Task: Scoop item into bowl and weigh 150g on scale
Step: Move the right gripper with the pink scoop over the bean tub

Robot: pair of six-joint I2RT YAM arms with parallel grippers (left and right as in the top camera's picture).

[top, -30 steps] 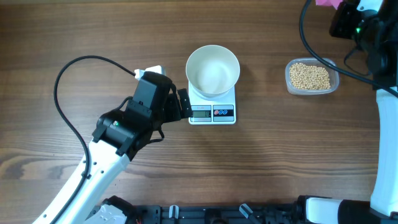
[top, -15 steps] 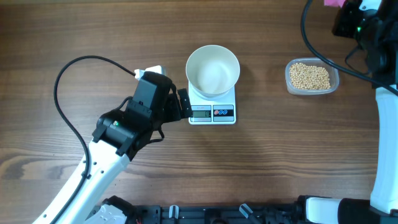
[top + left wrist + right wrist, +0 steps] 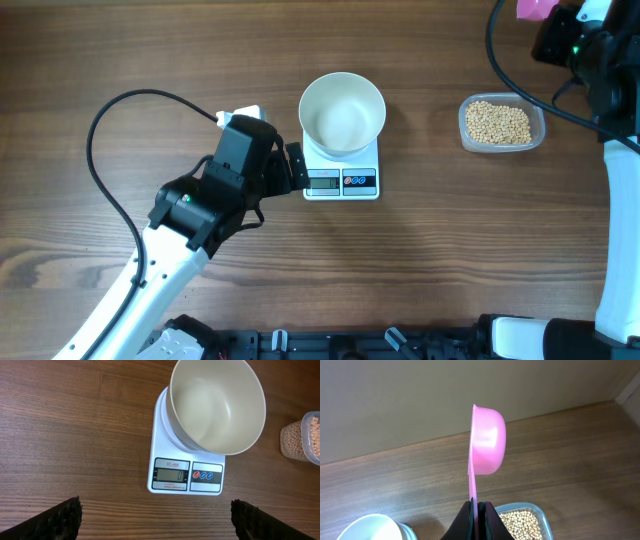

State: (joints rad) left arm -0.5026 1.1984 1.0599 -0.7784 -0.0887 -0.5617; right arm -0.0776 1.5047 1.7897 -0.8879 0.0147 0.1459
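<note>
a robot lab bench (wood-grain table (image 3: 450, 260), cabled arm (image 3: 190, 210), bare wall (image 3: 395, 400))

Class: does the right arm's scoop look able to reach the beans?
Probably yes: the right gripper holds the pink scoop near the lidless container, and nothing covers or blocks the beans.

Empty white bowl (image 3: 342, 112) upright on white scale (image 3: 341, 182), tan beans (image 3: 499, 122) well apart to its right.
</note>
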